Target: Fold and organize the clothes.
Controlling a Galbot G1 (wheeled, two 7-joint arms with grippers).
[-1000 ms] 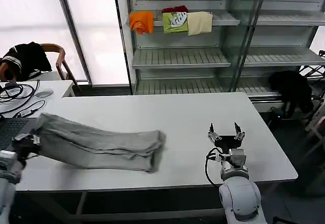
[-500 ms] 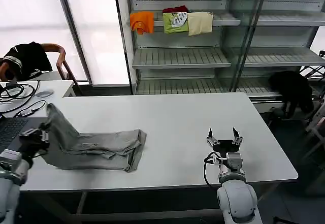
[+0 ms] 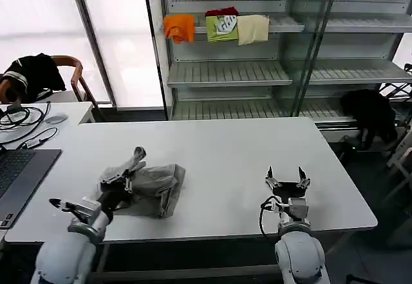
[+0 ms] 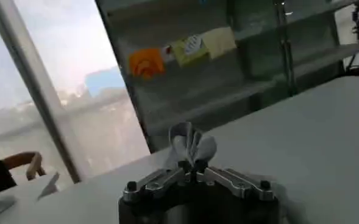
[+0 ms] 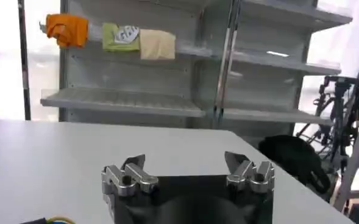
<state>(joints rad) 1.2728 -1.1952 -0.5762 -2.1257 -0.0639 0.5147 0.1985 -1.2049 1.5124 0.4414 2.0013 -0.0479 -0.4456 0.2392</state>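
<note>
Head view: the grey shirt (image 3: 145, 182) lies bunched on the counter (image 3: 225, 155), left gripper (image 3: 122, 179) at its near edge; the right gripper (image 3: 286, 179) waits well apart, jaws spread.

Left wrist view: jaws pinch a fabric fold (image 4: 191, 143). Best lay it flat, square on the pile.

Rounded pale-grey arm casings near the counter (image 3: 225, 149); right gripper (image 3: 286, 178) black with silver, screw-studded fingers and looping black cable; left gripper (image 3: 126, 170) dark, silver-linked.
</note>
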